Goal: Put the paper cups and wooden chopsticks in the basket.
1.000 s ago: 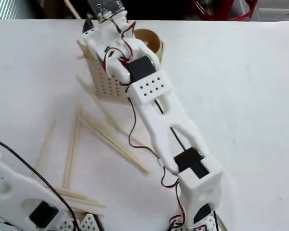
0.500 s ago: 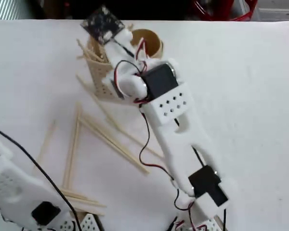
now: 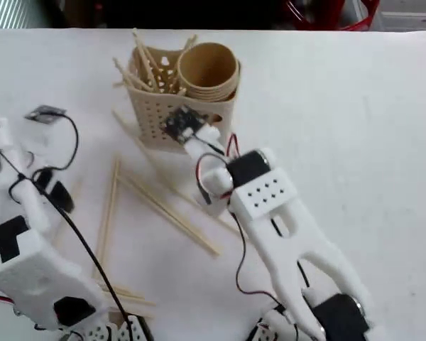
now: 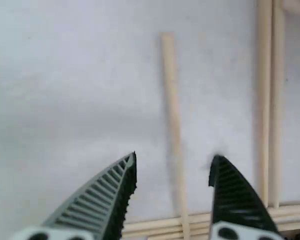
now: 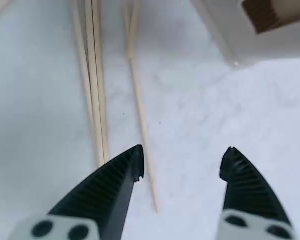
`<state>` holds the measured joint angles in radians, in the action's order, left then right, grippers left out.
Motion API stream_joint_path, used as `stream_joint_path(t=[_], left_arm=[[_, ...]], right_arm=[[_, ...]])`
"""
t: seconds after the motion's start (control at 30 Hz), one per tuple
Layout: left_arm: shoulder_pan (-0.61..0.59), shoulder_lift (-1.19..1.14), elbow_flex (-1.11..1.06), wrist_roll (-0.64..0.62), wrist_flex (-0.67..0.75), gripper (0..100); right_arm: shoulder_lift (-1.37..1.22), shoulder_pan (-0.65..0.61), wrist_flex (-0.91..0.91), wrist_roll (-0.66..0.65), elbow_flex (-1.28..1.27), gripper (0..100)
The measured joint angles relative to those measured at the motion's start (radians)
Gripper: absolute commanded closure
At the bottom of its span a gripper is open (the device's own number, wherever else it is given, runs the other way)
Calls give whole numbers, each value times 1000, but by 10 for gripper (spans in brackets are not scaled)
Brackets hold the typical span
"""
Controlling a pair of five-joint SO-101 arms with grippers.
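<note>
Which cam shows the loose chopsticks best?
High view: nearly all the loose chopsticks lie in frame on the table. Left wrist view shows one stick running between its open fingers; right wrist view shows parts of several sticks.

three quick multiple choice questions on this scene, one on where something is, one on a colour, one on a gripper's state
1. Where are the paper cups?
A) stacked inside the basket
B) lying beside it
C) standing behind it

2. What colour is the basket?
A) red
B) cream
C) black

3. How is the left gripper?
A) shut on a cup
B) shut on nothing
C) open over a chopstick

Answers:
1 A: the high view shows the stack standing in one end of the basket.
2 B: its perforated wall is cream.
3 C: the left wrist view shows the jaws apart with the chopstick lying between them.
</note>
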<state>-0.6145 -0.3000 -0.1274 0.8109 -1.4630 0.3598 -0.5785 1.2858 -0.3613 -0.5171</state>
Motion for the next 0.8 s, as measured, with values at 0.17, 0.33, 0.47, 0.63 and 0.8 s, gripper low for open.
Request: stream_joint_path(t=[0.17,0.33,0.47,0.63,0.8], left_arm=[[120,8,-52,-89,52,755],[212,114,-129,-170,120,756],[302,215,-292,-249,221,756],[341,235,-442,-325,353,769],[336,245,-517,-362,454,797]], right_arm=[[133,57,-114,0,-264,748],[279,133,-209,-60,-480,748],[358,155,-222,-66,-565,748],[397,160,-224,-66,-608,748],[405,157,-224,-66,-632,748]])
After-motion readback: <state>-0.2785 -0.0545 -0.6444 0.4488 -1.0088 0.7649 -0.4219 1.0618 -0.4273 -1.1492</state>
